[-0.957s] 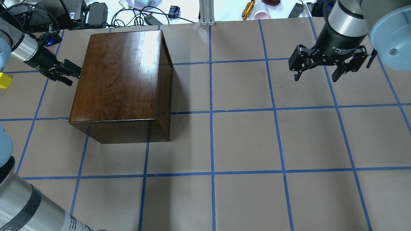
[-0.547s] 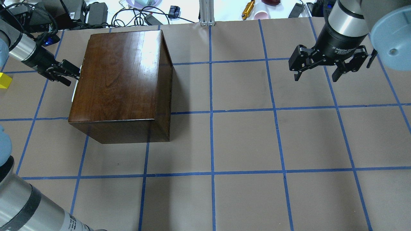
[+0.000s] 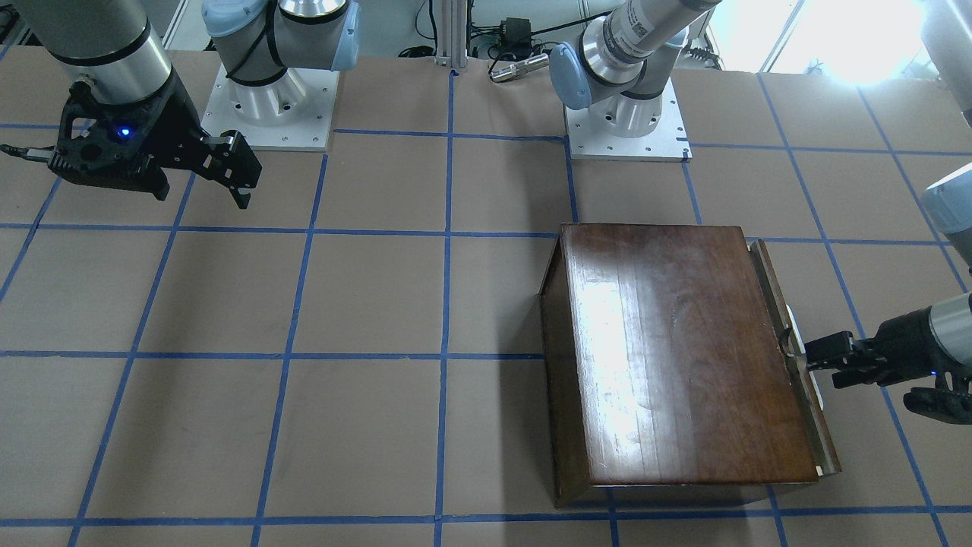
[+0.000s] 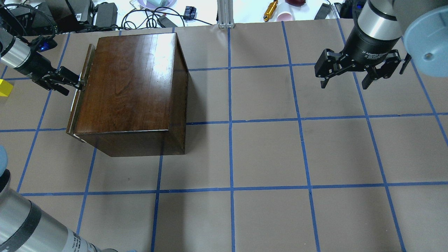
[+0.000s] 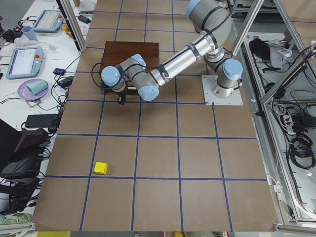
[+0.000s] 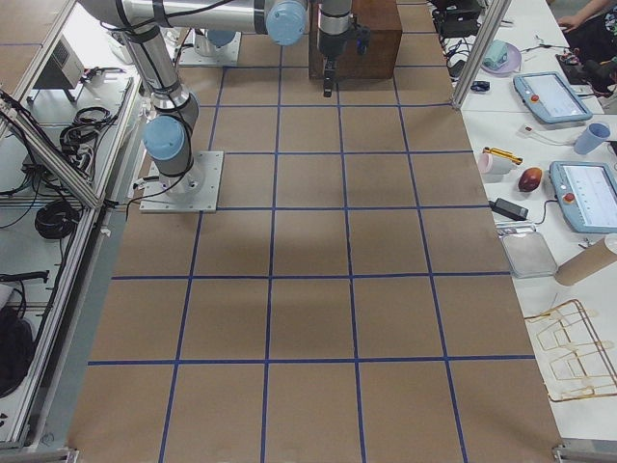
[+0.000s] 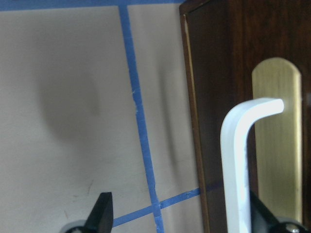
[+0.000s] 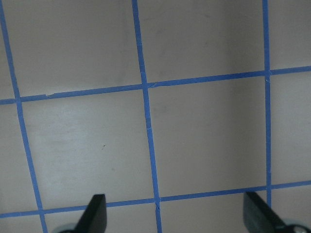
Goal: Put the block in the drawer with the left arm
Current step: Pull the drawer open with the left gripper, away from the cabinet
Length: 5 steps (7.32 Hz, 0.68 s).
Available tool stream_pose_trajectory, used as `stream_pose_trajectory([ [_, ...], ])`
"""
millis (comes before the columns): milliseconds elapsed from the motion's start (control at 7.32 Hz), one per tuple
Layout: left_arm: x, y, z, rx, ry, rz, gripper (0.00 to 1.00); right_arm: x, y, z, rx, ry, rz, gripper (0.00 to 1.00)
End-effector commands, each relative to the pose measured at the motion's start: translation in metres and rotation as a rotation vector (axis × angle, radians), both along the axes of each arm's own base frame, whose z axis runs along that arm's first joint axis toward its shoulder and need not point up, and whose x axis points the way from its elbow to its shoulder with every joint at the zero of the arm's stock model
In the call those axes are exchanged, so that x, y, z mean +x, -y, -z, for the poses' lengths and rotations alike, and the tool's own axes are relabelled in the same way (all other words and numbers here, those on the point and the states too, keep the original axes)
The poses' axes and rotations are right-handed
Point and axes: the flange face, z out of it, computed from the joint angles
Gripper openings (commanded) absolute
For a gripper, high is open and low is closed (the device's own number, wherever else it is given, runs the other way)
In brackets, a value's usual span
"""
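1. The block (image 5: pixel 101 168): small yellow cube. It sits on the worktop (image 4: pixel 266 154) on the robot's left side, well apart from the box. In the overhead view it is at the left edge, beyond the left claw. It is not held and not in the drawer.
2. The box (image 4: pixel 133 84): glossy dark-brown wood, standing on the left half of the worktop.
3. The drawer (image 3: pixel 818 437): its dark front panel stands a narrow way out from the box on the robot's left side. The inside is not visible. The panel carries a brass plate (image 7: pixel 277 145) and a white bent handle (image 7: pixel 235 165).
4. The left claw (image 4: pixel 71 84): low, at the drawer front. Its jaws are spread wide. The handle lies between the fingers (image 7: pixel 103 211), hard by one and well apart from the other.
5. The right claw (image 4: pixel 344 85): jaws spread, gripping nothing. It hangs over bare worktop on the robot's right, well apart from the box.
6. The worktop: brown sheet marked with a blue tape grid (image 4: pixel 230 122).
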Motion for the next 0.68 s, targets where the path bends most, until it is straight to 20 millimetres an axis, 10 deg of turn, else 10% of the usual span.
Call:
stream_pose_trajectory([
  [0,0.007,-0.002,-0.002,0.008,0.023,-0.004,0.9,0.0,0.0,0.0,0.0,0.0,0.0,1.0],
  [547,0.024,-0.005,-0.008,0.014,0.064,-0.014,0.91,0.0,0.0,0.0,0.0,-0.002,0.0,1.0],
])
